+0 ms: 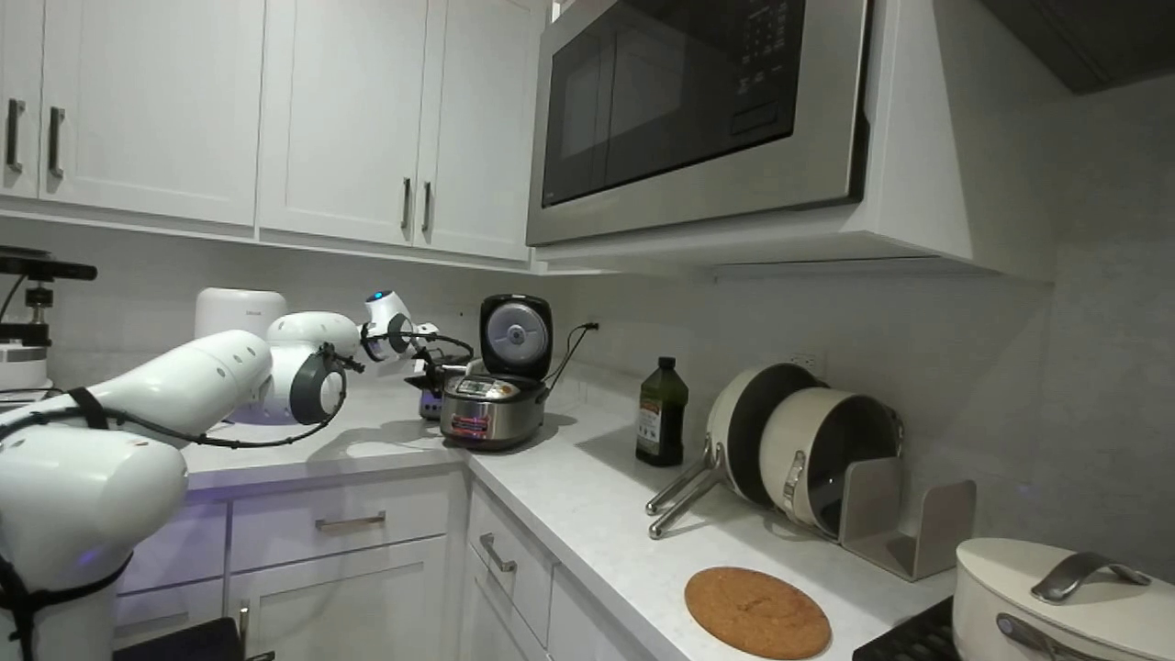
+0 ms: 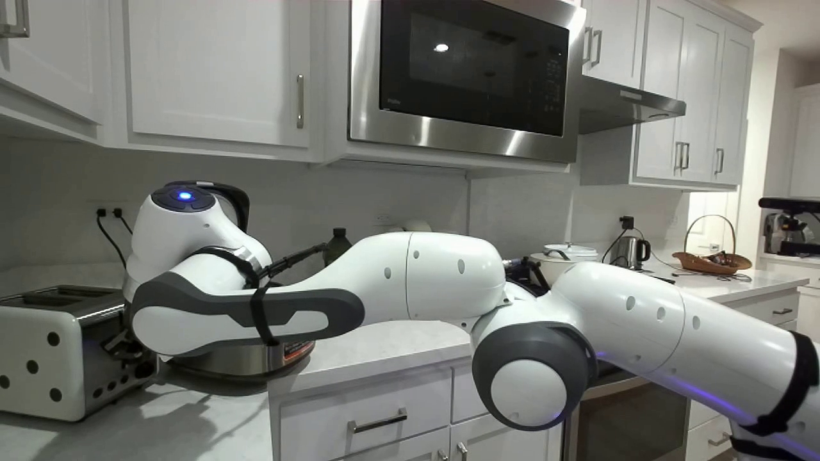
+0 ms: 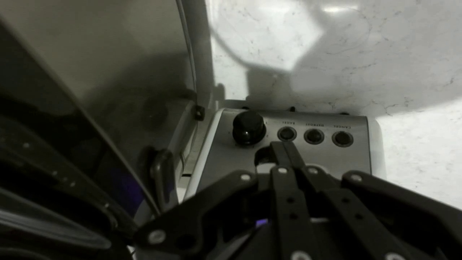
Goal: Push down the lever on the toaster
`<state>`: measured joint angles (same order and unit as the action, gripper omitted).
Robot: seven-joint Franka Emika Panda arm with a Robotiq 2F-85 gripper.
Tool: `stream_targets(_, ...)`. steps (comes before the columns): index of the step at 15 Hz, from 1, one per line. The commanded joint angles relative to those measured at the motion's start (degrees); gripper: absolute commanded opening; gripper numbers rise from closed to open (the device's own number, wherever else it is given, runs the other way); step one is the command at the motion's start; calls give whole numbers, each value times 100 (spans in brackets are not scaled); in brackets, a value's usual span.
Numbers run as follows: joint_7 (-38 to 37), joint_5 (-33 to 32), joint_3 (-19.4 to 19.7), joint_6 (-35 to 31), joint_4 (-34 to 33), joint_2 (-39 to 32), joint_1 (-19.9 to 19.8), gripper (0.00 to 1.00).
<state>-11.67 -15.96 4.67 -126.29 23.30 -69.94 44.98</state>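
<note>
– Our gripper is right at the button side of the toaster, fingers pressed together!

– That's beside the rice cooker, back from the inner front corner of the tabletop.

– We'd call it the lining-up step: the dark part at the fingertips, next to the round dial, is probably the lever, contact unclear. Next, we need a straight, steady press down.

– Our arm reaches over the front edge, wrist angled down.
</note>
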Motion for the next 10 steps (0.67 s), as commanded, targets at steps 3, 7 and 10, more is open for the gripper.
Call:
stream_targets(3,-185,-41,107,62,360,78,30,0)
stream_targets(7,-186,-42,107,125,362,56,37,0)
stream_targets(10,-183,-39,104,130,365,54,37,0)
